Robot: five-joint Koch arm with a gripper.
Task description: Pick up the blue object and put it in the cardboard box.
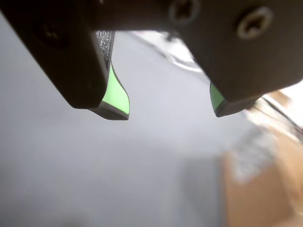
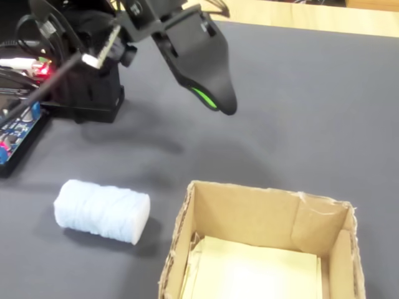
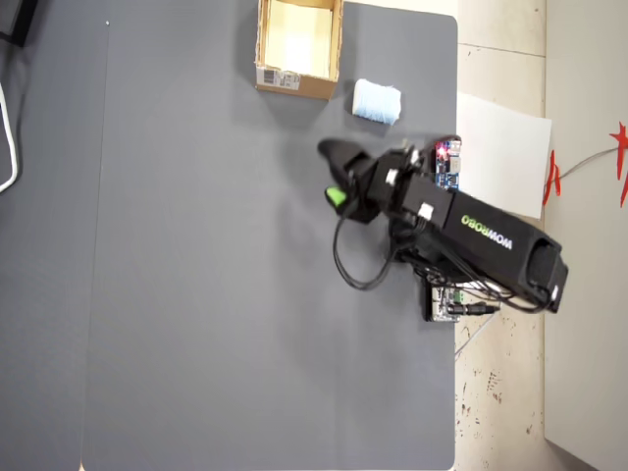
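— What does the wrist view give you?

— The black gripper with green-lined fingertips (image 1: pixel 170 106): jaws spread apart, nothing between them, grey mat (image 1: pixel 71 165) below.

— And the fixed view?

— I see the pale-blue fuzzy yarn-like roll (image 2: pixel 101 211) lying just beside the tan cardboard box with its yellowish inside (image 2: pixel 249 215), the gripper (image 2: pixel 215 99) well above both.

— Overhead?

— The roll (image 3: pixel 376 101) sits between the box (image 3: pixel 298 80) and the small blue circuit board (image 3: pixel 447 164). I worry a jaw may snag the box wall or roll the soft lump away.
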